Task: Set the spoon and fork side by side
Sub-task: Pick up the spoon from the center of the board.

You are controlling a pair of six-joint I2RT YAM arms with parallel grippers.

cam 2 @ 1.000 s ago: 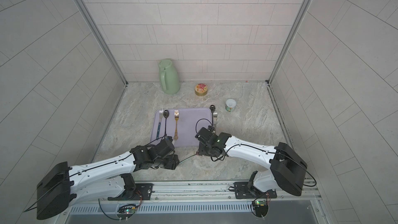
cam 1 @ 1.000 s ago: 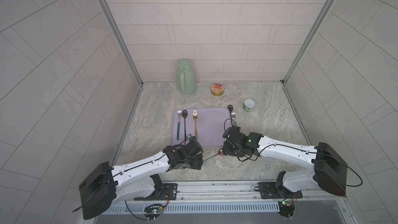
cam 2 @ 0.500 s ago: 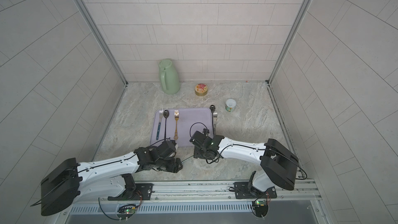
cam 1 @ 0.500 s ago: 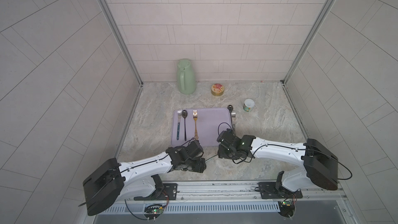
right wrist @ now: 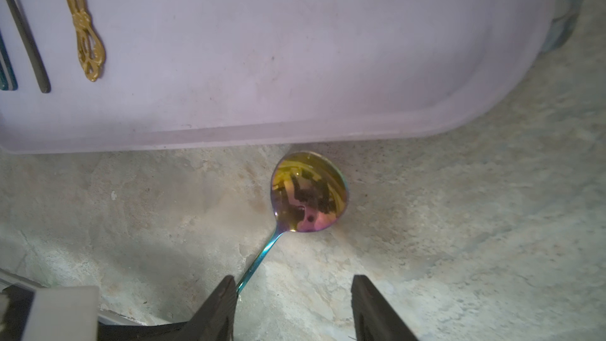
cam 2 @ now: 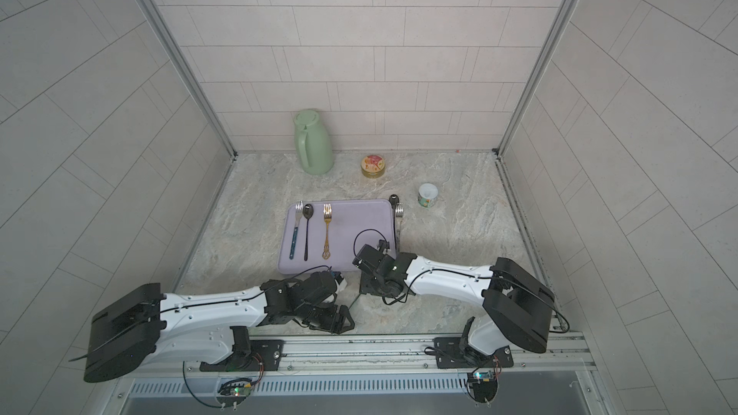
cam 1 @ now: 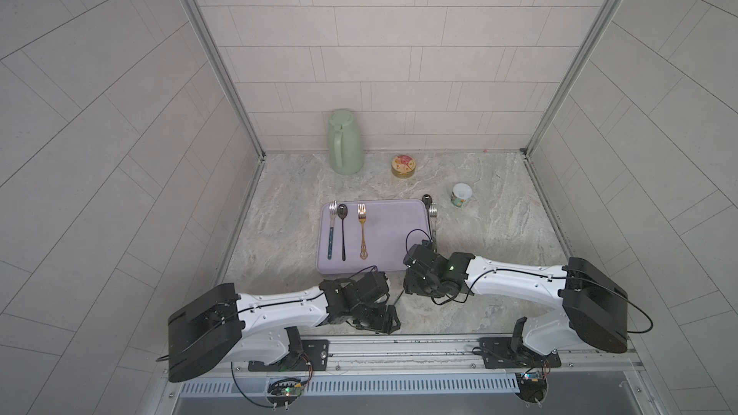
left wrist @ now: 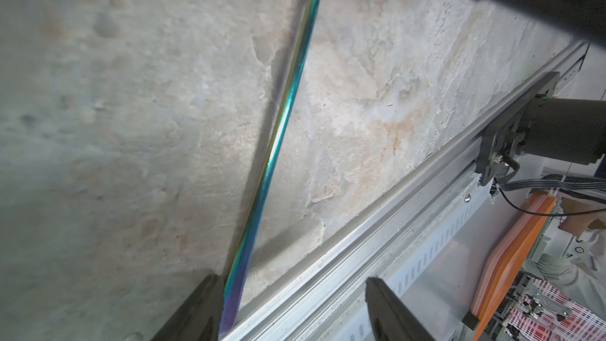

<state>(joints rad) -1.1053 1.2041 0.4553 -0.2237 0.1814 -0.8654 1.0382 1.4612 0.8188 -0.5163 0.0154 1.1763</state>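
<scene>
Pulled back toward the near rail since a second ago: left gripper (left wrist: 292, 278), jaws apart, one finger (left wrist: 196, 310) beside the handle end of the iridescent spoon (right wrist: 308, 191). Flat on the table (cam 1: 499, 233) before the purple tray (cam 1: 383, 225), long axis diagonal, bowl toward the tray, handle toward the near-left. Shifted leftward above the spoon's neck: right gripper (right wrist: 293, 277), jaws apart, clasping nothing.

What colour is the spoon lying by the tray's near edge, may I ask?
Iridescent: the spoon has a gold and purple bowl, teal handle; best in right wrist view.
</scene>
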